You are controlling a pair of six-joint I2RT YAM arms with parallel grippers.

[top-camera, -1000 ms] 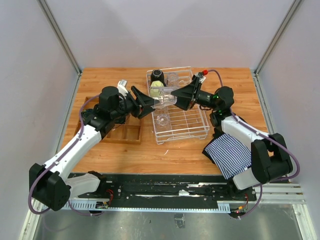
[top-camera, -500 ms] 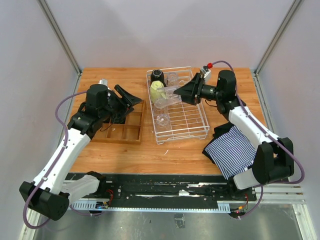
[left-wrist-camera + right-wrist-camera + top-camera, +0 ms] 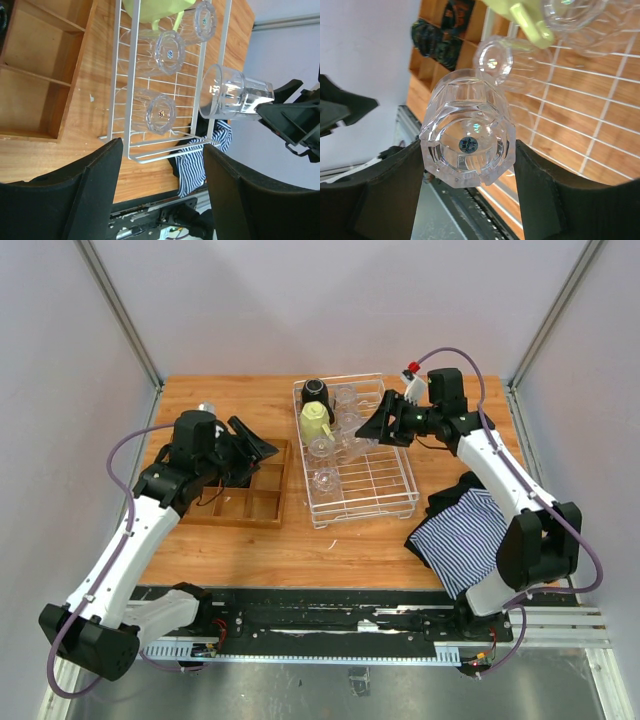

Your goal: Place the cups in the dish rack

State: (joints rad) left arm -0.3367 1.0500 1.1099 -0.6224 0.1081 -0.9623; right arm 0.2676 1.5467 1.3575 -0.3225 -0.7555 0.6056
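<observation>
My right gripper (image 3: pixel 372 430) is shut on a clear tumbler (image 3: pixel 356 438) and holds it on its side above the white dish rack (image 3: pixel 398 502). The right wrist view shows the tumbler's base (image 3: pixel 470 135) squeezed between both black fingers (image 3: pixel 385 192). In the rack are a black mug (image 3: pixel 316 390), a yellow-green mug (image 3: pixel 315 420) and several clear tumblers (image 3: pixel 325 480). My left gripper (image 3: pixel 258 445) hangs open and empty over the wooden tray (image 3: pixel 262 508), left of the rack. From the left wrist, the held tumbler (image 3: pixel 235 92) hangs above the rack's right rim.
A brown wooden compartment tray (image 3: pixel 40 65) lies left of the rack. A blue-and-white striped cloth (image 3: pixel 462 540) lies at the front right, close to the rack's near corner (image 3: pixel 165 150). Grey walls enclose the table on three sides.
The left gripper let go of the tumbler and drew back left over the wooden tray. The right gripper kept the tumbler and shifted slightly toward the rack's far right.
</observation>
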